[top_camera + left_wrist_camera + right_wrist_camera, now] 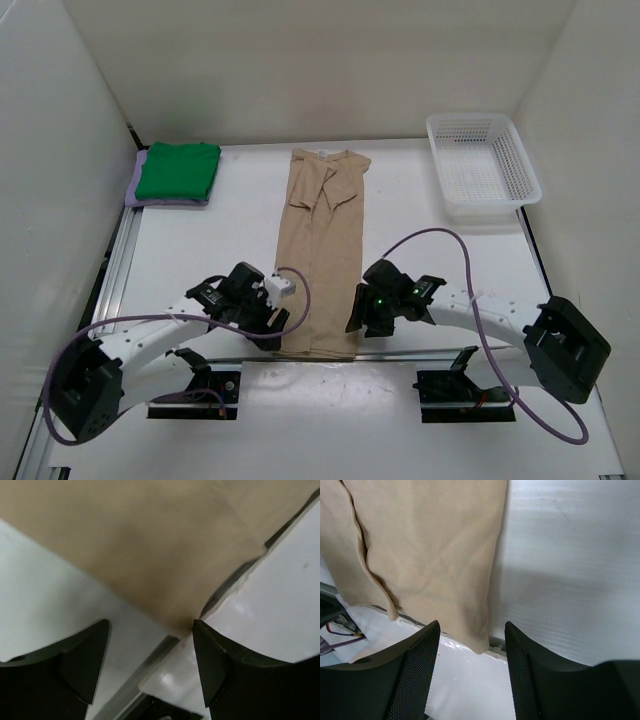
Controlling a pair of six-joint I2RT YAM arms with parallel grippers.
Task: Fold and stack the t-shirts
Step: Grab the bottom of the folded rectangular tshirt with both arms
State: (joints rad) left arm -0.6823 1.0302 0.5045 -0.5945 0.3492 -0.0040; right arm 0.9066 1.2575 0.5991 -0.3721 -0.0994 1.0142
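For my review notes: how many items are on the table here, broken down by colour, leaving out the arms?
Beige t-shirt: 1
Green t-shirt: 1
Lavender t-shirt, under the green one: 1
White mesh basket: 1
Total: 4

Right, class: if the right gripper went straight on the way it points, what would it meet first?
Most likely the near corner of the beige t-shirt, lying just ahead of the right gripper between its open fingers at the table edge. Depth is unclear from the wrist view.
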